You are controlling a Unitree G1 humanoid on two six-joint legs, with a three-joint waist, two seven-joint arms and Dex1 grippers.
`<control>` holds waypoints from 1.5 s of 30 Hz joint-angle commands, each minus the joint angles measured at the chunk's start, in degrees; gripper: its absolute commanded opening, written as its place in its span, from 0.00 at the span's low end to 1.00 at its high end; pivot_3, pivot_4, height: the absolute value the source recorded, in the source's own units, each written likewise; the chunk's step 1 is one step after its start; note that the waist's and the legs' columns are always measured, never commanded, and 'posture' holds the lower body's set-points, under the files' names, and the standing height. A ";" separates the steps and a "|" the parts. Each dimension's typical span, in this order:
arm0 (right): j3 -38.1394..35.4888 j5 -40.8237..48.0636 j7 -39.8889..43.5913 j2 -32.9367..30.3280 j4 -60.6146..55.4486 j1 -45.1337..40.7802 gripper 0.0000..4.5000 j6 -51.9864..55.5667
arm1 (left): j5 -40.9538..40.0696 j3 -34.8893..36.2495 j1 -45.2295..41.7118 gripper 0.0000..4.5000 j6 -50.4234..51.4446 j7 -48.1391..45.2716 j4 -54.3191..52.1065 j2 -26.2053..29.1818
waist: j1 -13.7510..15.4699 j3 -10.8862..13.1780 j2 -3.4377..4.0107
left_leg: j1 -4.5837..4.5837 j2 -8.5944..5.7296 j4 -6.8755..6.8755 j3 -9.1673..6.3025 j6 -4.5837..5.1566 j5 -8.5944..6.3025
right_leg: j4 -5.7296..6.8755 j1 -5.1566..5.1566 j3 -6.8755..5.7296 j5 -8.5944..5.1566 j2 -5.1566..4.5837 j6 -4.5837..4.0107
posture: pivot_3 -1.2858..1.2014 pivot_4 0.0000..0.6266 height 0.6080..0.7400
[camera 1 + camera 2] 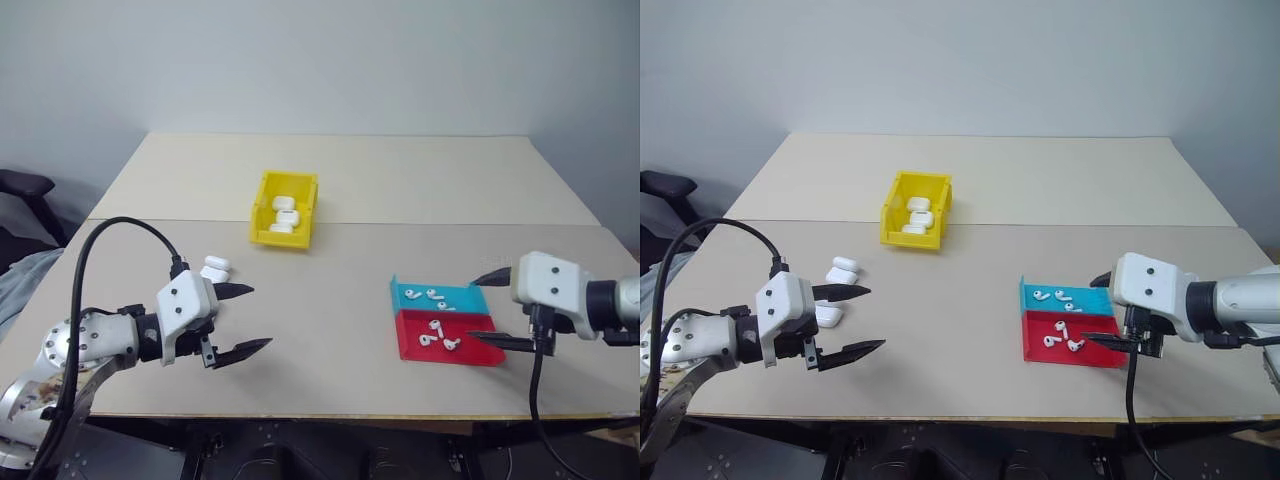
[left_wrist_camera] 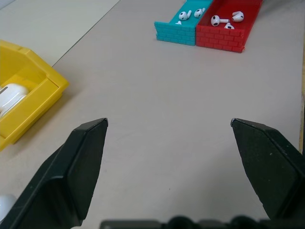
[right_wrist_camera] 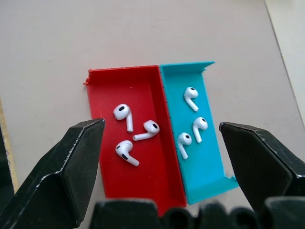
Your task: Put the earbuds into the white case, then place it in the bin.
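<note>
White earbuds [image 3: 125, 113] lie in a shallow red tray [image 3: 143, 181], and more earbuds [image 3: 190, 95] lie in the teal tray [image 3: 205, 167] beside it. My right gripper [image 1: 473, 310] hovers open over these trays with nothing between its fingers. White cases [image 1: 842, 270] lie on the table just behind my left gripper [image 1: 260, 317], which is open and empty, pointing toward the trays. The yellow bin [image 1: 282, 239] stands at mid-table, farther back, with white cases [image 1: 285, 210] inside it.
Two beige tabletops meet at a seam [image 1: 400, 222] behind the trays. The near table edge [image 1: 350, 415] runs just below both grippers. A dark chair [image 1: 22, 185] stands off the far left side.
</note>
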 commanded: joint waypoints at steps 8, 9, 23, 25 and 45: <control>2.67 -2.72 -0.66 1.41 4.03 -3.42 0.99 -6.97 | 0.26 3.47 0.89 1.00 5.90 9.87 -7.30 -0.57 | 0.01 0.00 0.00 | 0.00 0.00 0.00 0.00 0.00 0.00 | 0.00 0.00 0.00 0.00 0.00 0.00 | 0.52 0.24 1.00; 3.12 -2.99 -0.76 1.74 4.57 -3.92 0.99 -7.60 | 0.47 3.49 0.81 1.00 8.42 12.54 -8.83 -0.74 | 0.00 0.00 0.00 | 0.00 0.00 0.00 0.01 0.00 0.00 | -0.01 0.00 0.01 0.00 0.00 0.00 | 0.52 0.24 1.00; 9.67 -3.85 3.08 1.31 7.47 -9.36 0.99 -5.84 | -13.85 3.53 -23.67 1.00 62.58 37.93 -5.46 7.55 | -0.35 0.10 -0.17 | 0.04 -0.08 0.03 -0.13 -0.04 0.03 | 0.04 0.06 0.04 -0.03 -0.02 0.09 | 0.52 0.24 1.00; 10.62 -4.26 2.55 1.38 7.26 -10.04 0.99 -3.93 | -20.44 2.71 -24.53 1.00 62.58 42.28 -0.31 11.54 | -0.51 0.14 -0.23 | 0.03 -0.04 0.01 -0.13 -0.05 0.03 | 0.08 0.01 0.07 -0.03 -0.01 0.07 | 0.52 0.24 1.00; 10.97 -4.54 0.58 0.47 6.77 -10.04 0.99 6.24 | -77.65 -16.32 -31.03 1.00 49.75 101.52 25.81 11.41 | -0.18 0.22 -0.38 | 0.12 -0.07 -0.07 -0.15 -0.43 0.25 | 0.14 0.01 0.13 0.02 -0.09 -0.03 | 0.52 0.24 1.00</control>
